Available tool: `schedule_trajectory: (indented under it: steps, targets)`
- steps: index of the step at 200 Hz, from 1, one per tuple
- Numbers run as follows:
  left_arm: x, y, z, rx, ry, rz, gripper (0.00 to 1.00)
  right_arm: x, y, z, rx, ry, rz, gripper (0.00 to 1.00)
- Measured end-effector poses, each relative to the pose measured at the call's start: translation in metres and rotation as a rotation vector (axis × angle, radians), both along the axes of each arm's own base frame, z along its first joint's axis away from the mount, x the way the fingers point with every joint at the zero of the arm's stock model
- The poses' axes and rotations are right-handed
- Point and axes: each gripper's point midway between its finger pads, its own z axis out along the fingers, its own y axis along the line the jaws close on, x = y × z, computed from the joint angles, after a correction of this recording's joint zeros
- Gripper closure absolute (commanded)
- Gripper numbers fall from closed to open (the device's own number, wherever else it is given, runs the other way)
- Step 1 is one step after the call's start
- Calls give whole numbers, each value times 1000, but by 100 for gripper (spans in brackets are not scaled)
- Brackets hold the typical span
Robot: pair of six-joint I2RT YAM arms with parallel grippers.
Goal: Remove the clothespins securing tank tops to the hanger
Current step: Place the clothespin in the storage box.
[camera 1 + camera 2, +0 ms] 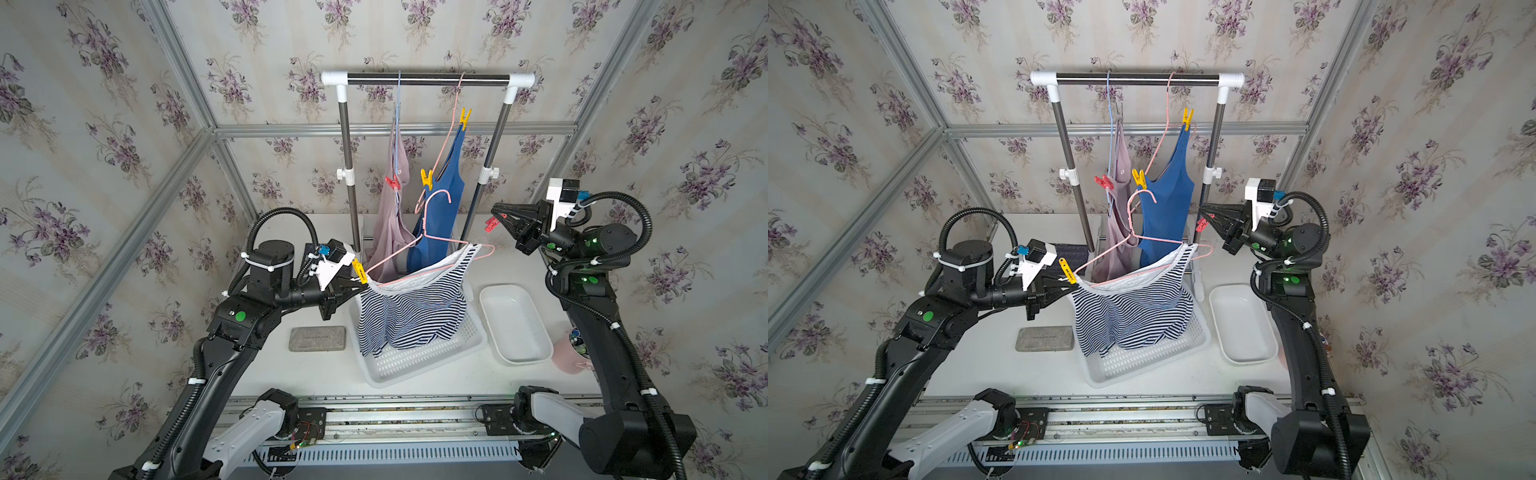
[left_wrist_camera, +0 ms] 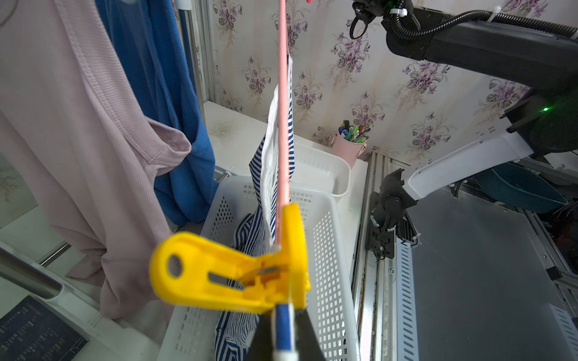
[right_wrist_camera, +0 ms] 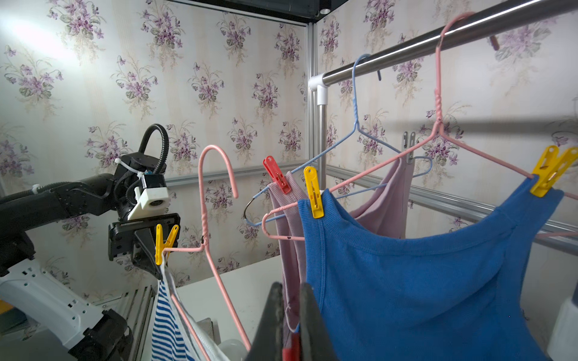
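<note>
**Both claws clenched: one on the striped top, one on a loose red pin**

Near the counter's left edge lies a grey pad (image 1: 318, 338). Above it the left gripper (image 1: 362, 287) is clenched on the strap of the striped tank top (image 1: 411, 311), just under a yellow clothespin (image 1: 359, 270) that pins this strap to the end of a pink hanger (image 2: 281, 125). This hanger is off the rail and tilted. The top's lower part sags into the white basket (image 1: 419, 361) in the middle of the counter.

At the counter's far edge stands the rack (image 1: 428, 80). From its rail hangs the mauve tank top (image 1: 388, 224) on a blue hanger (image 3: 354, 103), with a red clothespin (image 1: 392, 183) on its near strap. Beside it hangs the blue tank top (image 1: 442, 203), held by a near yellow pin (image 1: 427, 178) and a far yellow pin (image 1: 465, 117).

Further right, the right gripper (image 1: 498, 216) is clamped on a second red clothespin (image 1: 491, 225), in the air, apart from every garment. Below it a white tub (image 1: 515, 328) rests near the counter's right edge, with a pink cup (image 1: 569, 357) just beside it.
</note>
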Motion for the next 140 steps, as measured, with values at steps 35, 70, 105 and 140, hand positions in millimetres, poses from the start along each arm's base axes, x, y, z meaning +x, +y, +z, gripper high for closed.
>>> schedule_trajectory:
  steps: [35,70,105,140]
  targets:
    - [2,2,0,9,-7,22,100,5,-9,0,53,7,-86,100]
    - [5,3,-1,11,1,38,100,7,-19,0,103,18,-178,100]
    - [-2,5,3,2,-19,48,100,-2,-30,2,136,16,-280,100]
    - [-2,9,1,-28,-27,101,100,-1,-38,-17,150,79,-350,100]
